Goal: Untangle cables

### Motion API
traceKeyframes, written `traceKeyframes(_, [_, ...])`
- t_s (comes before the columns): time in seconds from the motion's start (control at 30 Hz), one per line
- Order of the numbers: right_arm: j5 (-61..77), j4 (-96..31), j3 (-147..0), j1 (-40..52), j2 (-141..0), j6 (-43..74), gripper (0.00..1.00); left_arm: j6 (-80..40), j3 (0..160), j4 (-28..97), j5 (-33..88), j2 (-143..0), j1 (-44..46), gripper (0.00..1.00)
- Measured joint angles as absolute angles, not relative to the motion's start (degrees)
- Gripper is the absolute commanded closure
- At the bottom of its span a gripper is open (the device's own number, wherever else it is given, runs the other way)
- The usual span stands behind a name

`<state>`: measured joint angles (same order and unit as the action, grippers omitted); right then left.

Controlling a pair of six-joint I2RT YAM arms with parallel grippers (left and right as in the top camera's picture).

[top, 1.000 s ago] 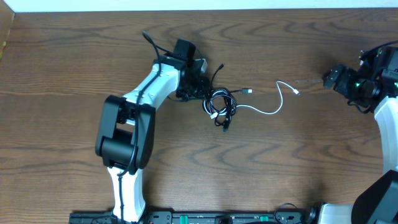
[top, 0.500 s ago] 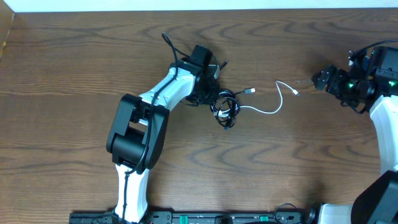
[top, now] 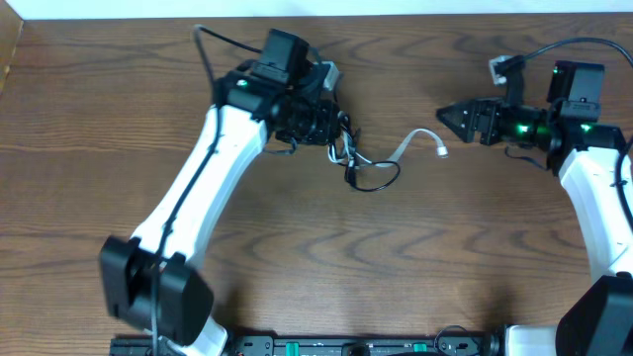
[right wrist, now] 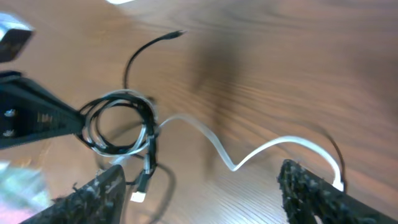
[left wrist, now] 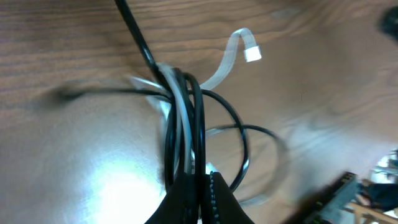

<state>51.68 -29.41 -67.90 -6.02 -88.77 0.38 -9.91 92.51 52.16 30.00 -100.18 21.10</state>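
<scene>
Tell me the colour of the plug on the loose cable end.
White. The plug shows best in the left wrist view.

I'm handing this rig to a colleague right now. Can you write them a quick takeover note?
Left gripper: shut on the cable bundle.
Right gripper: open and empty, above the white tail.
Cables: the white cable and black cable are wound together at the left gripper. The white plug lies free on the table.
Done: bundle gripped.
Left: probably grasp the white tail and draw it out of the coils.
</scene>
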Motion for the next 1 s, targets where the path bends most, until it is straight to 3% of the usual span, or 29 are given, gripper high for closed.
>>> traceKeyframes(0.23, [58.24, -22.98, -67.88, -0.73, -88.75, 3.42, 0.39, -14.61, 92.49, 51.13, 38.54, -99.53, 16.62, 0.93])
traceKeyframes(0.3, [55.53, -23.03, -67.88, 4.16, -88.75, 7.6, 0.41, -17.47, 92.49, 49.41, 42.83, -99.57, 15.11, 0.93])
traceKeyframes(0.47, [46.46, -22.57, -67.88, 11.9, -88.75, 15.79, 0.33, -20.25, 92.49, 48.12, 45.23, -99.57, 14.81, 0.93])
traceKeyframes(0.6, [37.21, -20.36, -67.88, 19.4, -88.75, 21.67, 0.32, -22.79, 92.49, 47.57, 44.97, -99.57, 14.96, 0.93])
traceKeyframes(0.9, [21.26, -23.62, -67.88, 25.06, -88.75, 29.28, 0.39, -27.68, 92.49, 46.13, 42.94, -99.57, 15.77, 0.93])
traceKeyframes(1.0, [18.11, -24.18, -67.88, 25.04, -89.08, 30.22, 0.45, -28.36, 92.49, 46.09, 42.94, -99.57, 15.77, 0.93])
